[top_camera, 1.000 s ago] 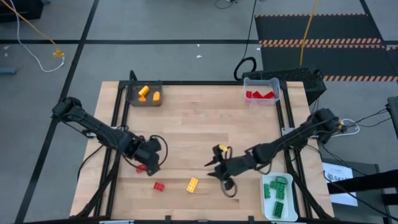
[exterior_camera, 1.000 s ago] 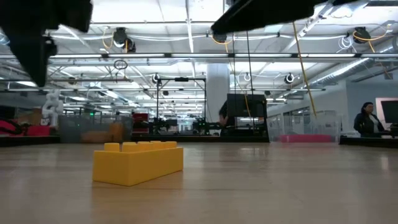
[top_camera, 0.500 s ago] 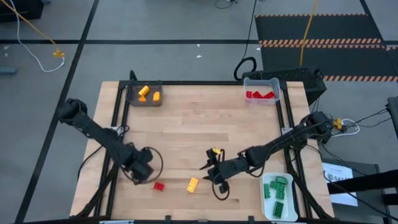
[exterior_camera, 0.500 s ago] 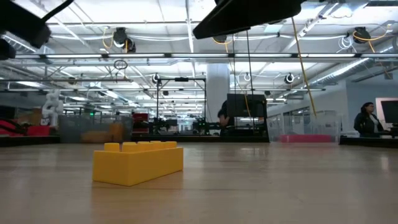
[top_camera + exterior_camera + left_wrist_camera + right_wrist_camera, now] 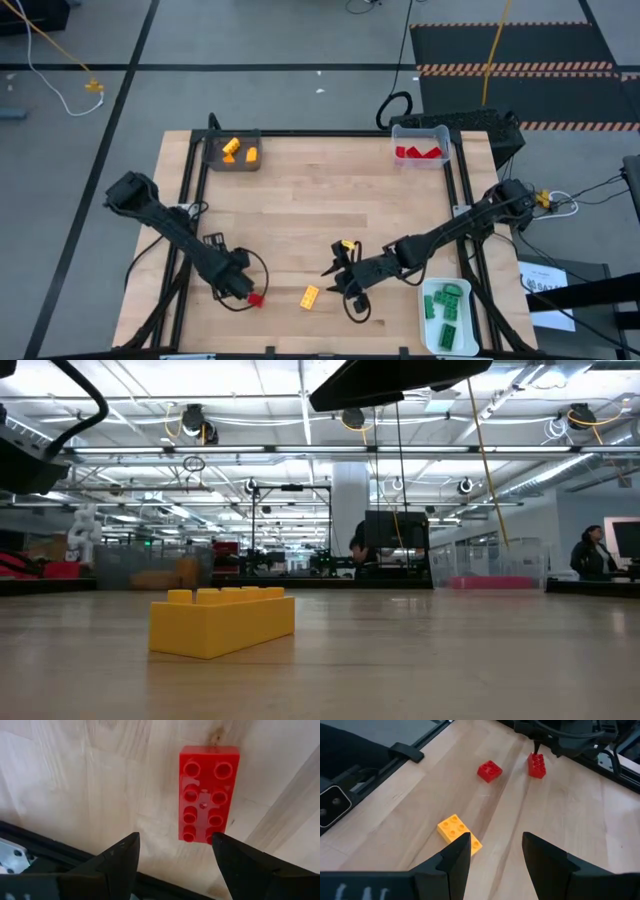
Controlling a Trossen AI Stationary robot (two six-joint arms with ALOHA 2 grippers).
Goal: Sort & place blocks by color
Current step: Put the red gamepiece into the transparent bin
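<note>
Red eight-stud block (image 5: 208,792) flat on wood, left hand (image 5: 175,855) spread just over it

A bright red brick (image 5: 208,794) lies on pale blond wood table (image 5: 320,200), with a yellow-orange brick (image 5: 310,296) nearby. Orange bricks (image 5: 236,150) fill the dark grey tray (image 5: 210,158), red ones (image 5: 418,153) the clear tray (image 5: 440,132), green ones (image 5: 445,310) the white tray (image 5: 425,325). Both arms are black.

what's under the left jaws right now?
A red brick lies flat, studs up, on the table below the open left gripper, untouched. The high view shows the arm covering the second red brick.
</note>
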